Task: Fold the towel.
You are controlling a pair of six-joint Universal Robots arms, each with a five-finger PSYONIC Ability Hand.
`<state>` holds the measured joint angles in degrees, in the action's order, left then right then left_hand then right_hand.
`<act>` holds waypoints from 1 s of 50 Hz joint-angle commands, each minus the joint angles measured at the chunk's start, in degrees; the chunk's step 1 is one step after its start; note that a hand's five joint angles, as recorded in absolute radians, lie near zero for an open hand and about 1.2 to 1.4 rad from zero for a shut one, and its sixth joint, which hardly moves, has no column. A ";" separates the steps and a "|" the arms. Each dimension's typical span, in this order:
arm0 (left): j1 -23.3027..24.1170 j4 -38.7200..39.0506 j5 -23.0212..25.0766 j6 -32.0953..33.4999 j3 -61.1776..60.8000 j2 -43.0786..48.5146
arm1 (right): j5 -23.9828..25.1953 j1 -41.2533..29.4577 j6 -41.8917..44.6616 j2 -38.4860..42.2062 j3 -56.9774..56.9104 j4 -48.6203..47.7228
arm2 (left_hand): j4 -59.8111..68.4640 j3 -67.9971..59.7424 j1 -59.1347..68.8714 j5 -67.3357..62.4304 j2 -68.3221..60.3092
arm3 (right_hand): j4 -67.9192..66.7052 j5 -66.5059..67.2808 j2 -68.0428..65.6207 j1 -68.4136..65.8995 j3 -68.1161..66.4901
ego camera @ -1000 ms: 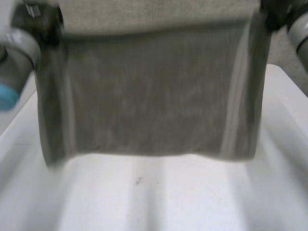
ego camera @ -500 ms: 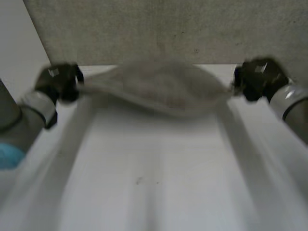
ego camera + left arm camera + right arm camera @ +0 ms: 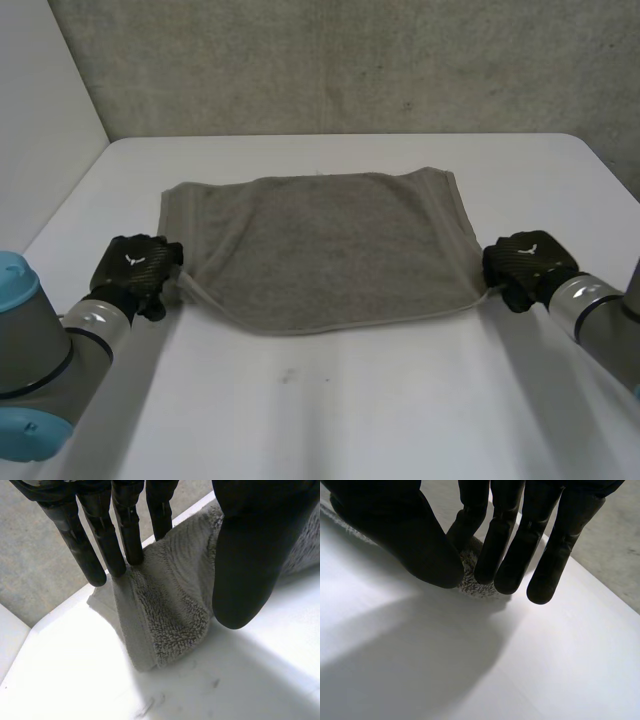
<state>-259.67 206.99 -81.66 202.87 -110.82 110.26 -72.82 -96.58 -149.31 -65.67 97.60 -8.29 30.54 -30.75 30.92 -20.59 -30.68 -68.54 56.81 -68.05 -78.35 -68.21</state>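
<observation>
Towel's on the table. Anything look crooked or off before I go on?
Slightly. The towel lies flat but not square: its near edge bows toward the robot between the left hand and the right hand, each pinching a near corner. Nothing looks damaged.

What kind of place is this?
Likely a lab test bench: a white table, a grey concrete-looking wall behind it, and the robot's left hand and right hand pinching a towel.

Two matte black hands, the left hand (image 3: 135, 268) and right hand (image 3: 525, 265), each bore a small white mark on its back and thick, round-tipped fingers (image 3: 129, 530). Behind each hand ran a smooth grey arm; the left arm (image 3: 45, 345) carried a light-blue cap (image 3: 14, 278).
</observation>
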 commanded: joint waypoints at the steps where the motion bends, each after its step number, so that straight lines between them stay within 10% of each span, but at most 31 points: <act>1: -1.97 0.43 0.01 -0.63 -0.54 0.83 | 0.39 3.23 -0.02 -1.48 0.84 -0.23 | 3.90 -3.68 3.51 -3.85 -3.76 | -11.46 13.19 -11.95 -1.65 -11.79; 19: -2.85 0.34 0.71 -0.55 -4.58 -1.53 | 0.66 3.15 -0.10 -1.31 2.16 -1.73 | 7.26 -7.05 6.88 -7.22 -7.12 | -11.46 13.19 -11.95 -1.65 -11.79; 25: -3.03 0.34 3.26 -0.37 -6.25 -4.60 | 0.57 3.06 -0.10 -1.31 2.60 -2.61 | -20.54 20.75 -20.92 20.59 20.68 | -11.46 13.19 -11.95 -1.65 -11.79; 33: -3.12 0.52 3.52 -0.28 -6.69 -7.25 | 0.75 3.32 -0.28 -1.92 2.77 -2.43 | -20.54 20.75 -20.92 20.59 20.68 | -11.46 13.19 -11.95 -1.65 -11.79; 35: -3.21 0.52 3.52 -0.28 -6.60 -7.25 | 0.92 3.41 -0.89 -3.84 2.86 -1.91 | -20.49 20.71 -20.88 20.54 20.63 | 31.81 -30.07 31.32 41.62 31.48; 50: -3.38 0.69 3.44 -0.19 -6.69 -6.98 | 16.39 4.11 8.75 -9.31 5.23 -1.64 | -19.99 20.20 -20.37 20.04 20.13 | 45.84 -44.10 45.35 55.65 45.51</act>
<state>-263.05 207.68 -78.22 202.68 -117.43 103.18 -61.15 -92.81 -147.63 -75.05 101.81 -10.37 9.88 -9.92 10.41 -1.56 -9.87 -23.90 13.91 -24.49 -25.70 -23.87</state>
